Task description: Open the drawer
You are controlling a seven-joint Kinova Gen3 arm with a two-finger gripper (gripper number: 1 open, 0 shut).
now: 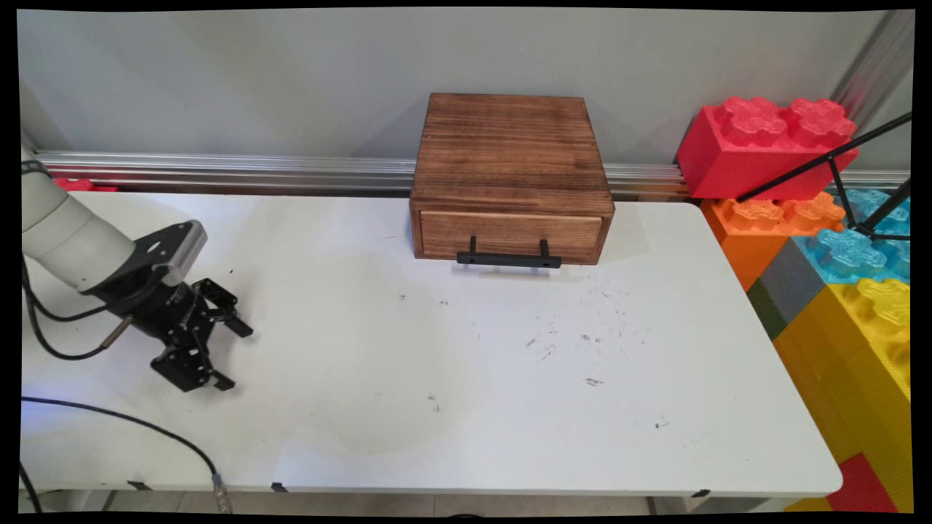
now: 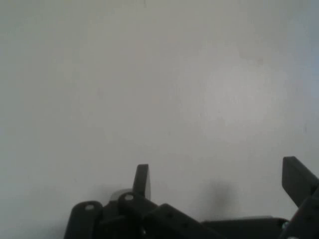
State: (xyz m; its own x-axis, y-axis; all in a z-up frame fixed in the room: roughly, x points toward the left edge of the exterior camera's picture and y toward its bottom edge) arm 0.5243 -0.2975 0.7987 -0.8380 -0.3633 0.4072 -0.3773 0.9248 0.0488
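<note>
- Black two-finger gripper (image 1: 229, 355) hung low over the white table's (image 1: 466, 407) left side, fingers spread wide, holding nothing.
- Dark-stained wooden drawer box (image 1: 512, 175) sat well apart at the far edge; it looked stiff and fairly heavy.
- Its black bar handle (image 1: 509, 257) seemed the obvious hold.

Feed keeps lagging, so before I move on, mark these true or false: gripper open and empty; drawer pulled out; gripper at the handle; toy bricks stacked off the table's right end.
1. The gripper is open and holds nothing. True.
2. The wooden box's drawer is pulled out. False: it sits shut, flush with the front.
3. The gripper is at the black handle. False: it is far off, over the table's left part.
4. Big toy bricks stand stacked off the table's right end. True.
</note>
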